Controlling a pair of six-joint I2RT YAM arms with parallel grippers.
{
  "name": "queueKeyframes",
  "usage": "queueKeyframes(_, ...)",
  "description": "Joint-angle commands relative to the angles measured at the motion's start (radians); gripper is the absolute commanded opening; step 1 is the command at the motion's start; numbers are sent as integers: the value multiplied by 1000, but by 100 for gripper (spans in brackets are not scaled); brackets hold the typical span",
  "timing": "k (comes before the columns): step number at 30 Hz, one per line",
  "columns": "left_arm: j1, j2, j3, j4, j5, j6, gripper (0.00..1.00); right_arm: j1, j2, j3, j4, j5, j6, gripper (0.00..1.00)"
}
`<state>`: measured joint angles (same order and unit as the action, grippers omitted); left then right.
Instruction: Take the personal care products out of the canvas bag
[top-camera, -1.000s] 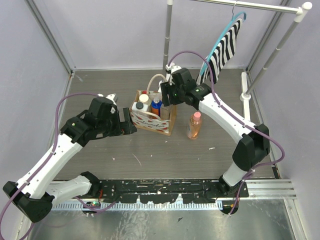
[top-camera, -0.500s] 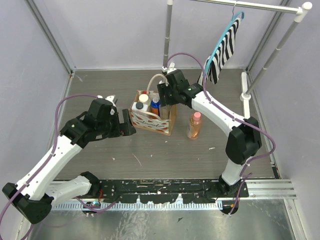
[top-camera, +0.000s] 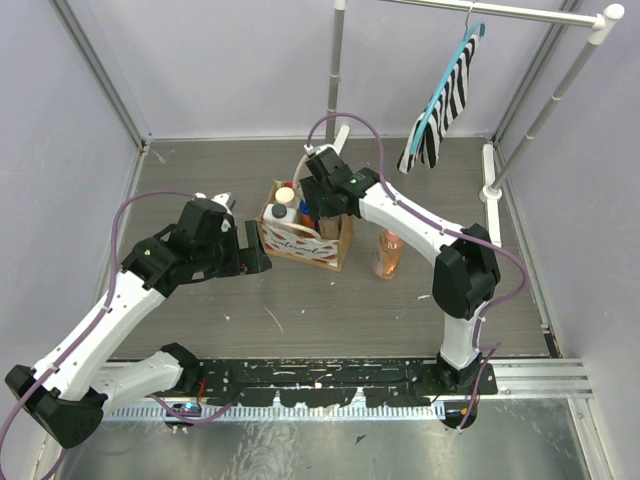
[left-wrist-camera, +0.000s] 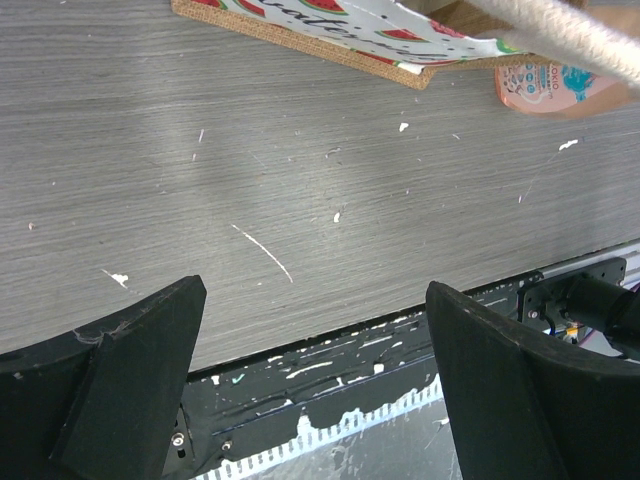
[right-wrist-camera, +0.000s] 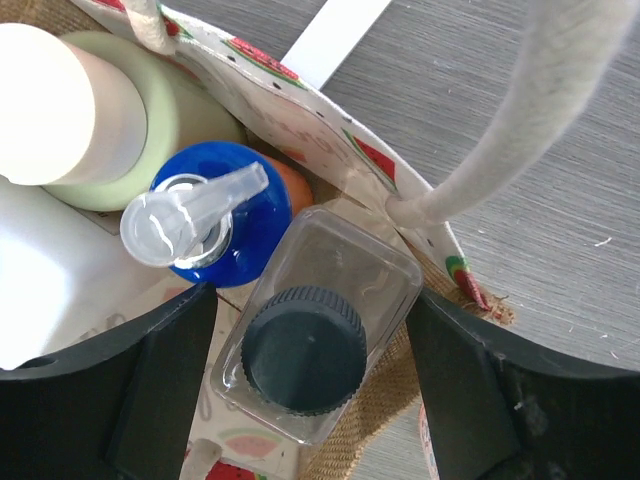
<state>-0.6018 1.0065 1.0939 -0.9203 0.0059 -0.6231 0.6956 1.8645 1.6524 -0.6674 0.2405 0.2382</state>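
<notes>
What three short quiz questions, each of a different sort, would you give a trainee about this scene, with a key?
1. True or false: the orange bottle stands on the table, outside the canvas bag.
2. Which item sits between the open fingers of the right gripper? A) black-capped clear bottle B) orange bottle C) striped cloth
3. Fill in: the left gripper holds ___.
Key: 1 true; 2 A; 3 nothing.

My worktop (top-camera: 300, 300) is grey wood-grain, flecked with white marks. Above its far right corner, a black-and-white striped cloth (top-camera: 445, 105) hangs from a rail (top-camera: 520, 11).
</notes>
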Motion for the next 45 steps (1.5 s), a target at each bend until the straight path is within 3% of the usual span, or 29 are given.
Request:
queueKeyframes(1,4,-17,-14,2,-3,8,99,23,14,51,-16,59,14,64)
queueKeyframes(4,4,-18,-14,4,0,7,99,27,10,64,-34,93,15,41)
queueKeyframes(7,4,-17,-12,4,0,9,99,28,-10,86,-54,116,19,33)
queueKeyframes(19,4,-13,-11,7,-5,16,99,31,-154,355,-187,196,-25,32)
queueKeyframes(25,4,-15,-11,17,-13,14,99,30,-231,407,-239,258,-36,31)
queueKeyframes(35,4,-27,31,79,-106,19,99,25,-362,314,-256,305,-39,31)
queueKeyframes(45,9,126,160,205,-278,202,99,-73,-402,9,-103,190,-28,30)
